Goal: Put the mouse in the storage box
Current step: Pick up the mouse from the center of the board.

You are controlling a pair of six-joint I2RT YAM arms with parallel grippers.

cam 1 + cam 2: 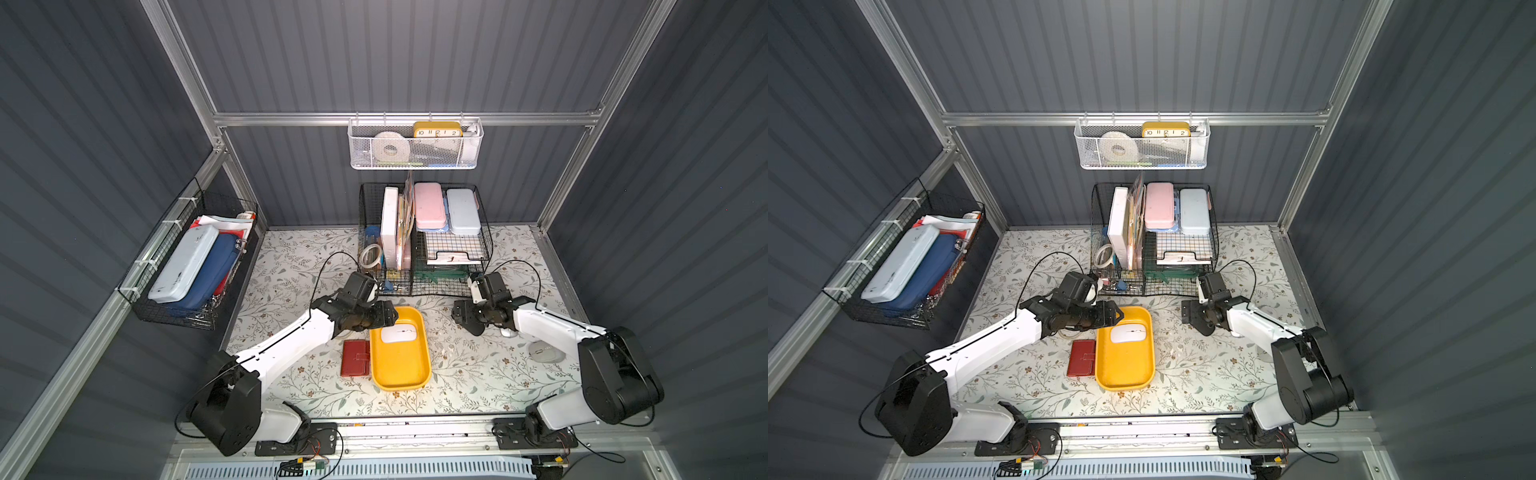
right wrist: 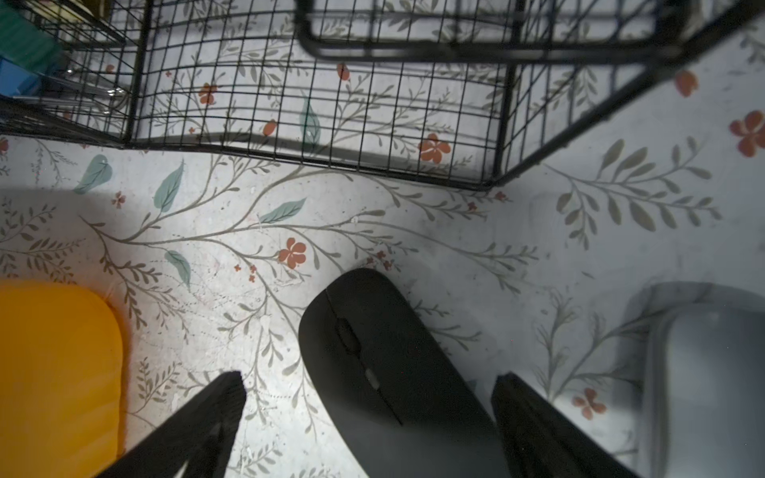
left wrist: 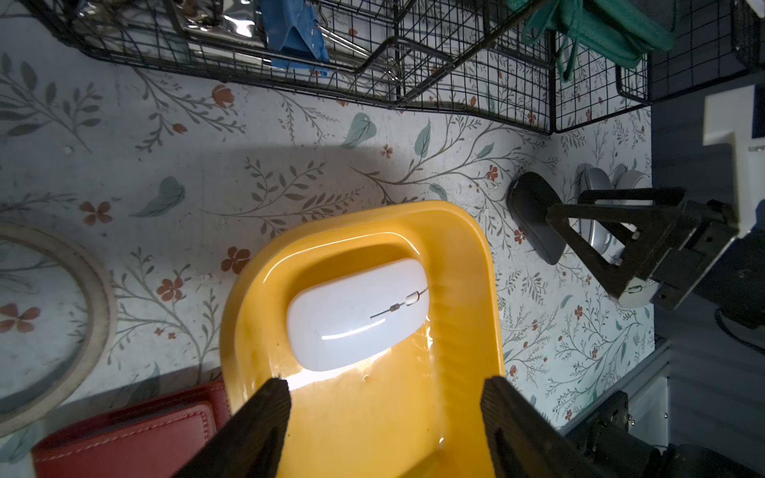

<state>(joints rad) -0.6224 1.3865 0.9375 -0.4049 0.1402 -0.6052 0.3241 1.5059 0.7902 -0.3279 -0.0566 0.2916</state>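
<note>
Now hold the left gripper [image 3: 385,393], spread and empty, still above the yellow storage box [image 3: 455,231] without nudging the white mouse [image 3: 358,314] lying free inside. Lower the right gripper [image 2: 370,385], spread wide and holding nothing, squarely astride the black mouse [image 2: 364,327] on the floral table [image 2: 414,231] between the box and the grey mouse [image 2: 703,372]. Close across its narrow flanks. Looks slim, matte black and low-domed, with a scroll wheel along the middle. Probably slips under a shallow pinch.
</note>
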